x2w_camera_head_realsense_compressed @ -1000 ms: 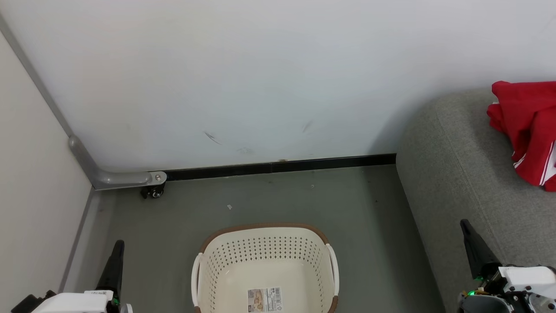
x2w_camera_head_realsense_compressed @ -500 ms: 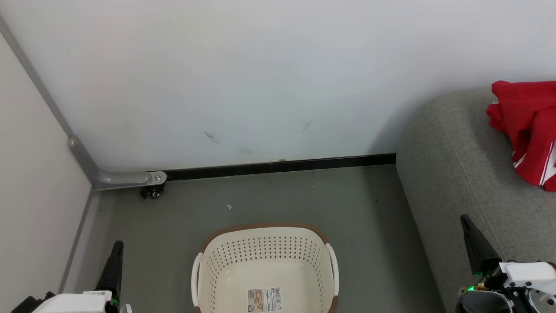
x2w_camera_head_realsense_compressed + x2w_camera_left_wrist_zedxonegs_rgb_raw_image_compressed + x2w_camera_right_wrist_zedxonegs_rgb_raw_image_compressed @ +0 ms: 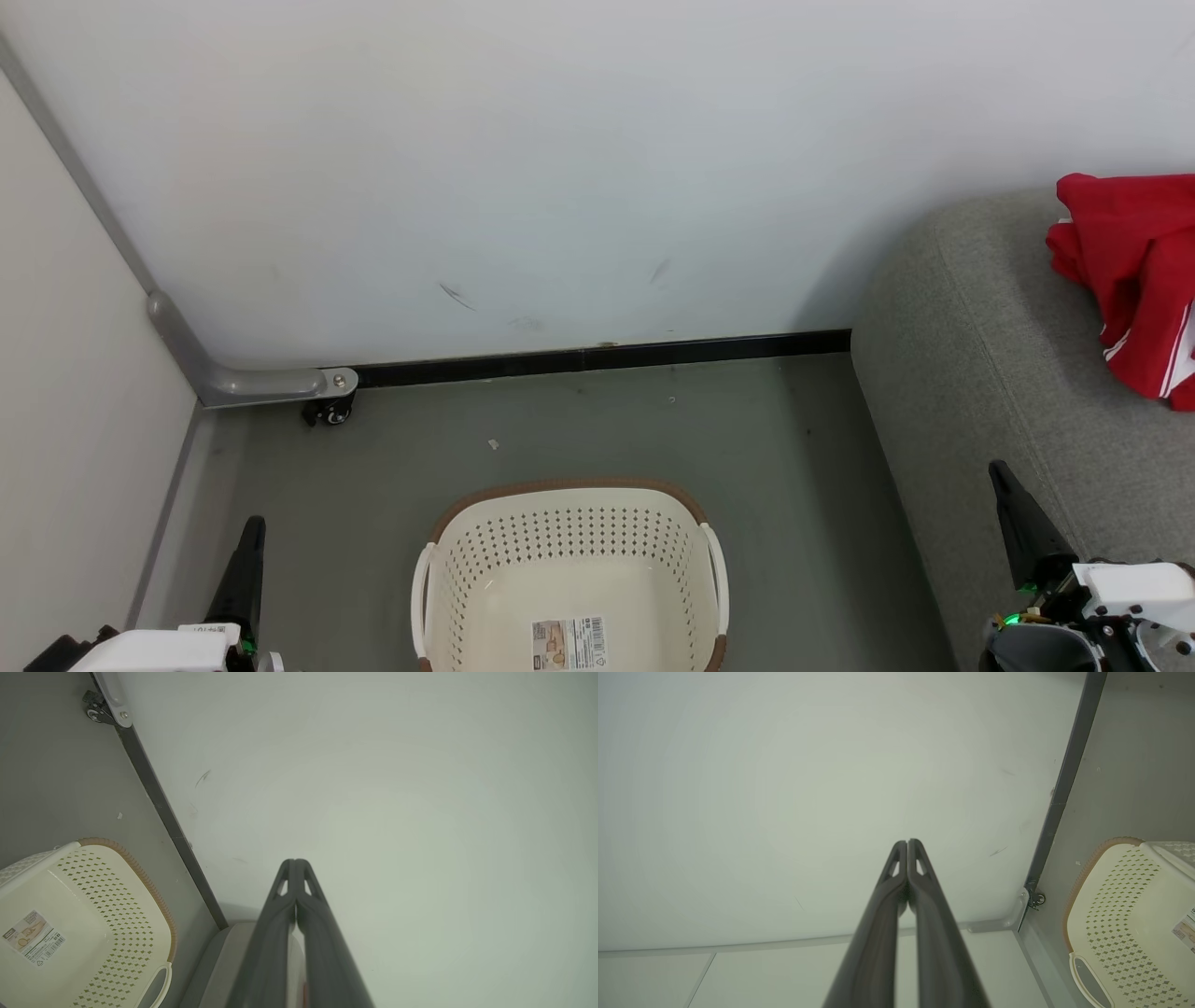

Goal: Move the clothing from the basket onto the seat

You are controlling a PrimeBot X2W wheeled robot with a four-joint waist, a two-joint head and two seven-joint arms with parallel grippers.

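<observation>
Head view: clothing [image 3: 1125,252] on seat [image 3: 980,392] (wrist views: left gripper [image 3: 295,864], right gripper [image 3: 906,844], fingers together, empty)

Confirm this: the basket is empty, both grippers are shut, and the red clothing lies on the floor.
Not right. The head view shows the red clothing lying on the grey seat instead. The basket is empty, and the left gripper and right gripper are shut.
</observation>
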